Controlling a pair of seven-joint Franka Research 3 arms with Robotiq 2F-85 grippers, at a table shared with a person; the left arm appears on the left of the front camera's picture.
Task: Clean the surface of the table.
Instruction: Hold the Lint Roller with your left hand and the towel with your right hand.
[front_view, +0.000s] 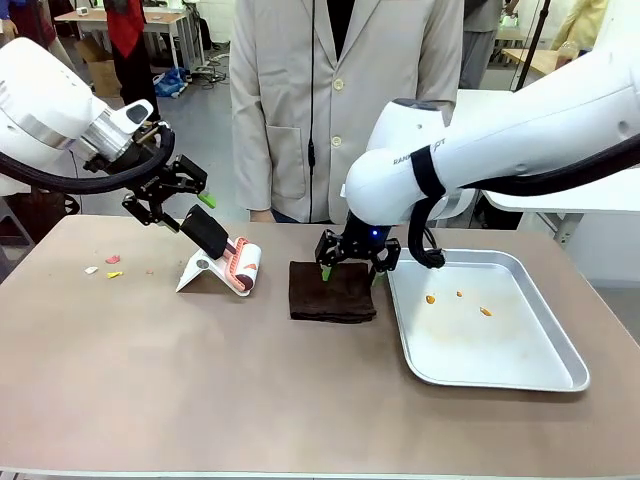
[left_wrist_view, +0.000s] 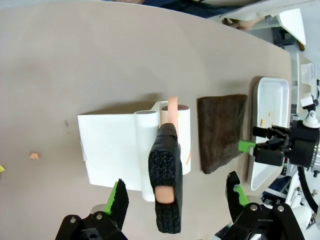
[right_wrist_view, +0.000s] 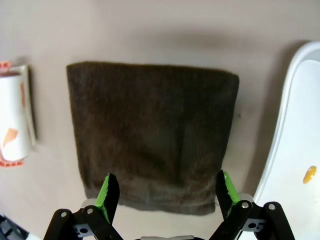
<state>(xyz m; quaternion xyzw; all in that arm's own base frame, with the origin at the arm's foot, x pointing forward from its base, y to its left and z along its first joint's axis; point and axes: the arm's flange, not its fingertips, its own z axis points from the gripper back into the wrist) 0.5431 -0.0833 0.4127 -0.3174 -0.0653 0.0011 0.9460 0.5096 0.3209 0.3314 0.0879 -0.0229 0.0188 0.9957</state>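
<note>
In the front view, the taupe tabletop (front_view: 200, 390) spread across the frame, with a person in a pale coat (front_view: 330, 100) standing at its far side. The left tool (front_view: 185, 208) hung released, jaws spread, over the black handle (front_view: 205, 232) of a lint roller (front_view: 243, 265) propped on its white stand (front_view: 198, 272). A few crumbs (front_view: 110, 265) lay on the tabletop left of the stand. The right tool (front_view: 348, 262) was also released, its tips at the far edge of a folded dark brown cloth (front_view: 332, 295) just beside a silver tray (front_view: 500, 375) holding orange bits (front_view: 458, 296).

In the left wrist view, the handle lay between the green-padded fingers (left_wrist_view: 118, 200), nearer one of them; contact could not be told.

In the right wrist view, the fingers (right_wrist_view: 108, 192) straddled one edge of the cloth, the tray's rim off to the right.
</note>
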